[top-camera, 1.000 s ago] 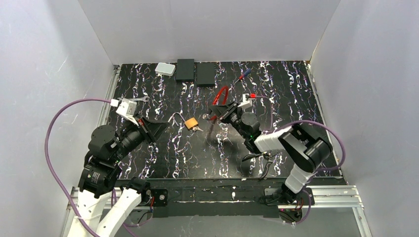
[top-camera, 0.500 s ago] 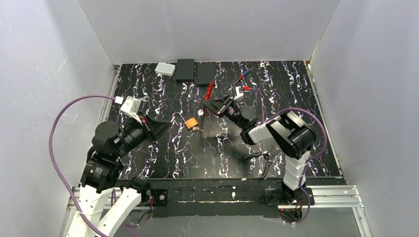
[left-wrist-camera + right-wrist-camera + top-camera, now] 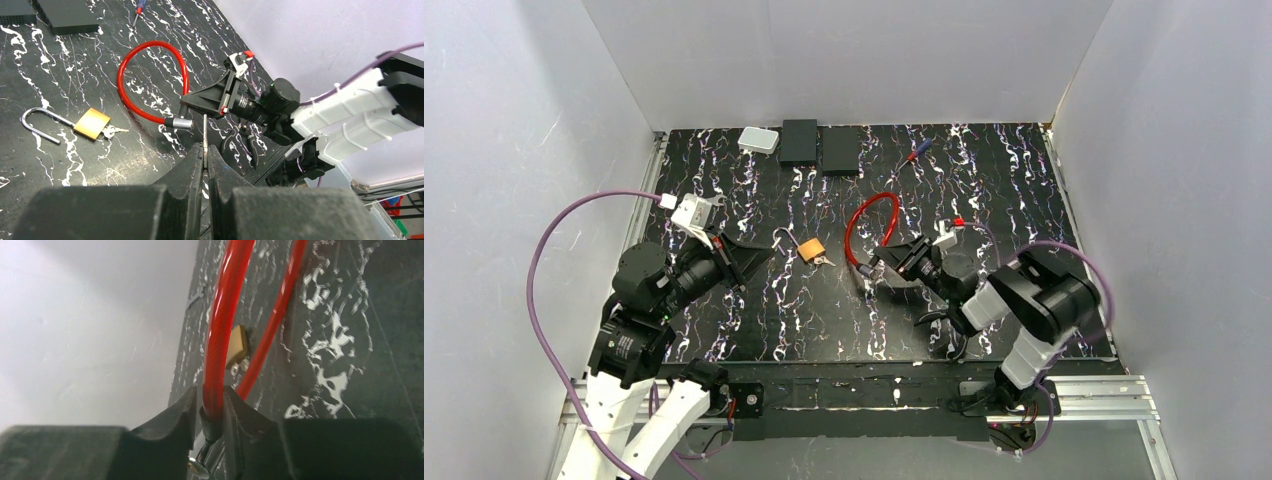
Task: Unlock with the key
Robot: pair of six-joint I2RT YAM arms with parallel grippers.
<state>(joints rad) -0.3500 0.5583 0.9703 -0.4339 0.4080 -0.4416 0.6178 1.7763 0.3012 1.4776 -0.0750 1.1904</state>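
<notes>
Plenty of bare table (image 3: 724, 190) around the padlock (image 3: 812, 248) lying centre-left, its key (image 3: 114, 131) a tiny blur, left gripper (image 3: 205, 148) pinched closed on a thin key, right gripper (image 3: 210, 406) clamped on the red cable (image 3: 864, 215).

The table (image 3: 1024, 200), black with white marbling, is carrying seven loose items. Along the far edge a white box (image 3: 758, 140) is sitting beside a black box (image 3: 799, 141), with a second black box (image 3: 840, 151) touching it. A screwdriver (image 3: 917, 150) is lying to their right, well apart. Near the centre a brass padlock (image 3: 811, 248) is lying flat with its shackle open and a key (image 3: 824, 261) protruding. Just beside it, the red cable lock (image 3: 871, 225) is held up by the right gripper.
</notes>
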